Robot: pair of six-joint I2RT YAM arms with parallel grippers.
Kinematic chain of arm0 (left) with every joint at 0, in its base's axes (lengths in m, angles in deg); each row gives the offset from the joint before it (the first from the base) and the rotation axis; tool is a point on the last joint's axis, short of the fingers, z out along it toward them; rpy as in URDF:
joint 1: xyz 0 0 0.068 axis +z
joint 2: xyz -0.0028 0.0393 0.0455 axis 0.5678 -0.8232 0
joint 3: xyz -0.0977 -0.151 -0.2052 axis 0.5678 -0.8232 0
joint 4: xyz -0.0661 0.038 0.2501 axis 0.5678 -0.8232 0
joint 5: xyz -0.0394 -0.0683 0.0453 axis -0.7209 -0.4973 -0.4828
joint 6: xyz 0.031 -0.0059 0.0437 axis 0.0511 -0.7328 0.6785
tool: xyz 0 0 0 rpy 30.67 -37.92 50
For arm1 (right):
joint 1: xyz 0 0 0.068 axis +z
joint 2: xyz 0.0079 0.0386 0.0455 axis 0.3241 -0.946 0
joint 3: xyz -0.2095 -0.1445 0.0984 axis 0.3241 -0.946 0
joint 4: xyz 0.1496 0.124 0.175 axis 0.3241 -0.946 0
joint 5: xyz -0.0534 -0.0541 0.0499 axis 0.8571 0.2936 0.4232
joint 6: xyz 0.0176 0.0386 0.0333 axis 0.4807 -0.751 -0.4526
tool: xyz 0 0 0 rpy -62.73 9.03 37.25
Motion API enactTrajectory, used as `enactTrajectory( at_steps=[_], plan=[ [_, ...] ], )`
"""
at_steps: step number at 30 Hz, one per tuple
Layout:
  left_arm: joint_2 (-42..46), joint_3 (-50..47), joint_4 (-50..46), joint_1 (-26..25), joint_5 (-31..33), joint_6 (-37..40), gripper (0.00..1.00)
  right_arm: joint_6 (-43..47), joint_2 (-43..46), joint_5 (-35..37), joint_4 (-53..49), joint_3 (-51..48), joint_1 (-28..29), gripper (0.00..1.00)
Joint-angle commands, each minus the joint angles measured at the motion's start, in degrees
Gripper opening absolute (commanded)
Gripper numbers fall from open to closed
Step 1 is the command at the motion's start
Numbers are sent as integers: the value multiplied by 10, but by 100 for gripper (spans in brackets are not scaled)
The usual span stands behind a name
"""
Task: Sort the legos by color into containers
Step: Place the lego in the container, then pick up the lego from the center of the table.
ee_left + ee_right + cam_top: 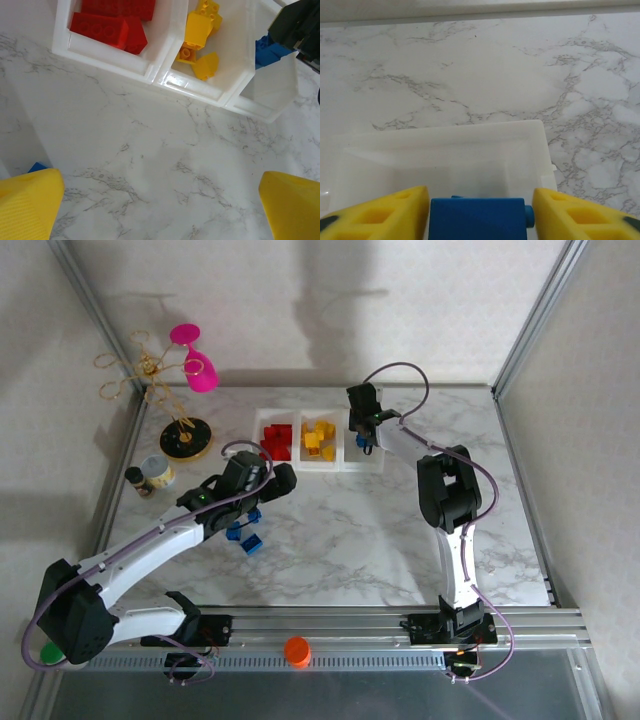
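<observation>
Three joined white bins [300, 462] stand at the back of the table. Red legos [277, 438] lie in the left bin and yellow legos [319, 438] in the middle one. My right gripper [363, 435] hangs over the right bin [470, 145], opening around a blue lego [477, 219]. My left gripper [262, 485] is open over bare marble in front of the bins, its yellow fingers [27, 205] spread wide with nothing between them. Loose blue legos [245, 533] lie under the left arm. In the left wrist view I see the red legos [107, 27], the yellow legos [197, 32] and a blue lego [265, 50].
A round black-and-gold stand base [187, 437] with wire branches and a pink goblet [196, 365] sits at the back left, with small jars [150, 476] beside it. An orange cap [297, 650] and a green cap [48, 652] lie by the near rail.
</observation>
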Motion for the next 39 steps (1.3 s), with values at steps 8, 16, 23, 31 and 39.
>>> enactTrajectory(
  at_steps=[8,16,23,31,39],
  plan=[
    [39,25,-31,6,34,8,100,-6,111,1,-1,-33,32,68],
    [112,6,-92,16,65,7,100,-28,200,-68,26,-152,109,73],
    [191,-29,-164,17,96,-12,100,-63,221,-144,58,-247,209,80],
    [266,-60,-248,19,115,-44,100,-67,198,-178,137,-326,313,86],
    [336,-67,-312,18,148,-98,100,-76,156,-162,157,-317,396,87]
  ],
)
